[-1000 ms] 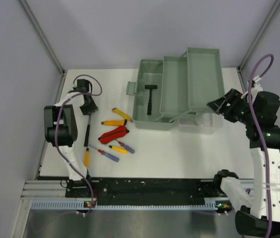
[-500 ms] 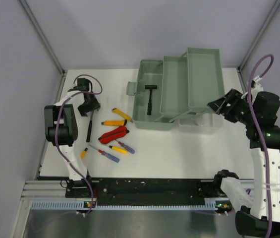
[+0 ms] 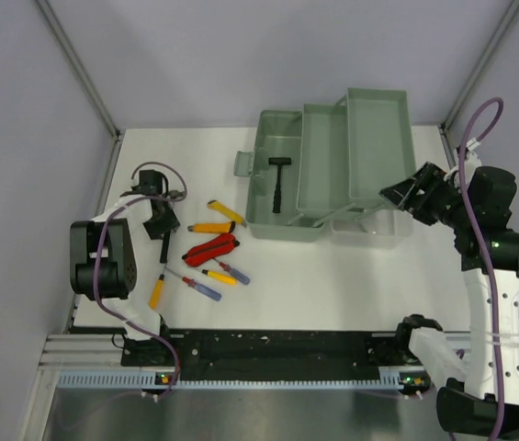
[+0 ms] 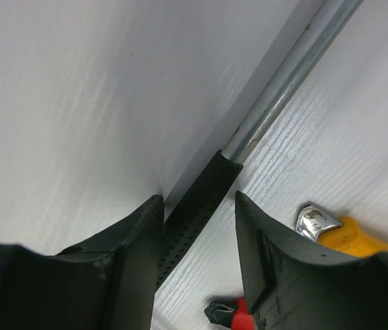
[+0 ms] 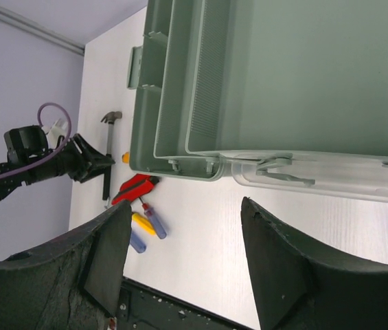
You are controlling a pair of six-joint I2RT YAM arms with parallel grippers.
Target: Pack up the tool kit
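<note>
- The left gripper (image 3: 162, 223) (image 4: 197, 198) reaches down to the white counter (image 3: 332, 276). Its fingers are parted astride the black perforated grip of a steel-shafted hammer (image 3: 164, 250) (image 4: 276, 96). A strip of counter shows between the grip and one finger, so the gripper is released, not clenched.
- The steel-shafted hammer lies on the counter. In the left wrist view its grip runs back between the fingers and its bare shaft leads out ahead of them.
- Just beside this gripper, on the side toward the other arm, lie a yellow tool with a bright metal tip (image 4: 345, 240), a red zip pouch and several small screwdrivers (image 3: 218, 278).
- Farther out on that same side stands the sage-green cantilever toolbox (image 3: 282, 228) (image 5: 142, 124). It is open with its trays fanned out, and a small black hammer (image 3: 279, 184) lies in its bottom compartment.
- The right gripper (image 3: 399, 195) (image 5: 183, 206) hangs just beyond the toolbox's other end. Its fingers are spread wide and hold nothing, and it is well apart from the steel-shafted hammer.
</note>
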